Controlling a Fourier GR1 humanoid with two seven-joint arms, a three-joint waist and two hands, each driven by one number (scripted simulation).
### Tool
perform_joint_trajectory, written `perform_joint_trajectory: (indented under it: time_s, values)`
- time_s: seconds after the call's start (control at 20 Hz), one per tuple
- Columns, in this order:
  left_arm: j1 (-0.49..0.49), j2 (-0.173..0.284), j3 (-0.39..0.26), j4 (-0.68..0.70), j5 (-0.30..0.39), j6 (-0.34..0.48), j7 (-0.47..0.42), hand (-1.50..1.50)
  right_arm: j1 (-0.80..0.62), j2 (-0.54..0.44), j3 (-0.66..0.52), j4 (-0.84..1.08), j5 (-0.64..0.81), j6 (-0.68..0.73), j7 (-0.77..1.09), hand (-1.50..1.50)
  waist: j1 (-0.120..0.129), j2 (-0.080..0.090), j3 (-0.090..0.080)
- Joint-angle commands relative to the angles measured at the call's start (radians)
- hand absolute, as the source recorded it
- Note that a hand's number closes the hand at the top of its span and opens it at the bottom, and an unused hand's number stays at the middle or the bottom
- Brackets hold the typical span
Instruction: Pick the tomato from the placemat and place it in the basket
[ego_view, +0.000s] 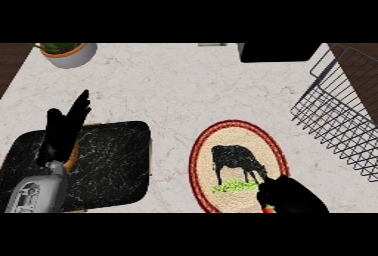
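Head view, marble counter (170, 90), right hand (294, 196) fingers curled on tomato (269, 208), left hand (65, 127) fingers straight, empty

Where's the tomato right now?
Head view, lower right: the tomato is almost hidden under the right hand, at the placemat's lower right edge.

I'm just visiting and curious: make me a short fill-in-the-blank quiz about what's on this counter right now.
1. The round placemat shows a black ____ grazing on green grass.
2. The right hand is curled round a small ____ tomato at the placemat's lower edge.
3. The wire basket stands to the ____ of the placemat.
4. The left hand rests open above a black ____-patterned board.

Missing words: cow; red; right; marble
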Motion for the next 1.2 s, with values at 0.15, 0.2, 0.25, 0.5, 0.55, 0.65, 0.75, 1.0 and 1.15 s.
perform_joint_trajectory:
  time_s: [0.15,0.2,0.25,0.5,0.55,0.65,0.75,1.0,1.15]
  values:
    - [-0.034,0.003,0.007,-0.008,0.013,-0.008,0.032,0.00,0.301,-0.052,-0.024,-0.422,-0.233,0.198,0.012,1.50,-0.006,0.007,0.001]
    - [-0.024,0.005,0.000,0.012,0.000,-0.008,0.005,0.00,0.335,-0.032,-0.025,-0.443,-0.282,0.206,0.010,1.50,-0.007,0.009,0.002]
    - [0.021,0.007,-0.006,-0.045,0.003,-0.014,0.001,0.00,0.376,-0.081,-0.086,-0.512,-0.355,0.215,-0.030,1.50,-0.001,0.005,0.002]
    - [0.009,-0.023,-0.012,0.004,-0.024,0.030,-0.012,0.00,0.472,-0.009,-0.130,-0.783,-0.628,0.373,0.053,1.50,-0.013,0.010,0.001]
    - [0.013,-0.019,-0.017,-0.048,-0.007,0.010,0.008,0.00,0.481,0.006,-0.137,-0.854,-0.666,0.419,0.121,1.50,0.004,0.009,0.001]
    - [0.006,-0.022,-0.020,-0.028,-0.009,0.009,0.001,0.00,0.478,0.005,-0.249,-0.921,-0.796,0.462,0.164,1.50,0.010,0.014,0.002]
    - [0.026,-0.016,-0.016,-0.044,-0.012,0.013,0.004,0.00,0.523,0.012,-0.264,-1.031,-0.803,0.490,0.205,1.50,-0.004,0.008,0.000]
    - [-0.014,0.002,0.013,0.004,0.012,-0.004,0.002,0.00,0.437,0.076,-0.351,-1.033,-0.900,0.550,0.281,1.50,-0.001,0.017,-0.002]
    - [-0.012,-0.001,-0.007,-0.045,0.007,-0.010,0.026,0.00,0.352,0.087,-0.429,-1.006,-0.937,0.588,0.343,1.50,0.019,0.016,-0.002]
